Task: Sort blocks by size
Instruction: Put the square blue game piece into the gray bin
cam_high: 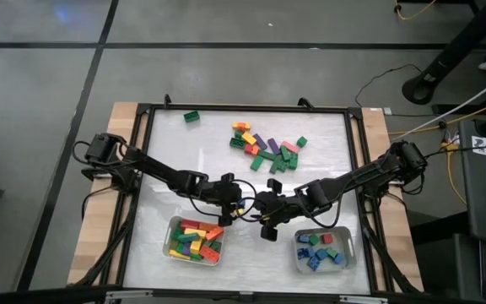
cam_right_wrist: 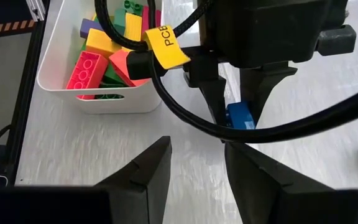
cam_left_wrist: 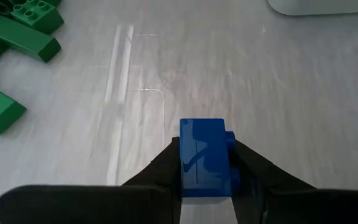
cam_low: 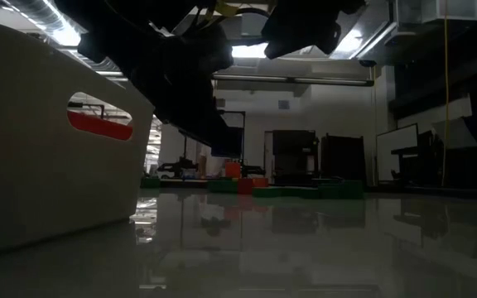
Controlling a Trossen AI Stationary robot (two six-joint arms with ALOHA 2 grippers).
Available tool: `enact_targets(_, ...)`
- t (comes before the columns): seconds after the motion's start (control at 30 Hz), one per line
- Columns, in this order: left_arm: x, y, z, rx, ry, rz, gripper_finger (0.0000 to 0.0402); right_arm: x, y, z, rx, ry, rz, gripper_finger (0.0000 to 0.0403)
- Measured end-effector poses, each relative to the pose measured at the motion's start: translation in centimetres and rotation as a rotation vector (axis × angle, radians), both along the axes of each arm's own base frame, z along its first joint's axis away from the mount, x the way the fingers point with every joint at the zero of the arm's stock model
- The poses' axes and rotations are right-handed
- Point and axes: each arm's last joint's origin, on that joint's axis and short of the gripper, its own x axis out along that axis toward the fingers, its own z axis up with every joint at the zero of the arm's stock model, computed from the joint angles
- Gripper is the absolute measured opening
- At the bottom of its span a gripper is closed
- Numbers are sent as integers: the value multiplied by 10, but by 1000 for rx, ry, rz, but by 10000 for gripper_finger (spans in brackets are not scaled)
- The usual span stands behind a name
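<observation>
Pale bench [cam_high: 163, 169] from high view: loose blocks [cam_high: 264, 148] near far edge, both arms mid-bench betw. the trays. Left wrist: left gripper [cam_left_wrist: 205, 163] fingers clamped on blue block [cam_left_wrist: 202, 158]. Right wrist: right gripper [cam_right_wrist: 196, 163] fingers apart, empty, facing it. Risk: handover bump knocks block loose.

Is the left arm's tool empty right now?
No, the left tool is shut on a small blue studded plastic brick, clamped between its two dark fingers.
</observation>
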Motion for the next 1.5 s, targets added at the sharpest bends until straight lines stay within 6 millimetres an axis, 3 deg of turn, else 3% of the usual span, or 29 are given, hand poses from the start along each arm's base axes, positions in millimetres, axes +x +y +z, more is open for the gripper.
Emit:
enact_targets(1.1, 0, 0, 0, 0, -1, 0, 82, 0, -1, 0, -27, -6, -23, 155)
enact_targets(1.5, 0, 0, 0, 0, -1, 0, 82, -3, -4, -2, -81, 20, -63, 285)
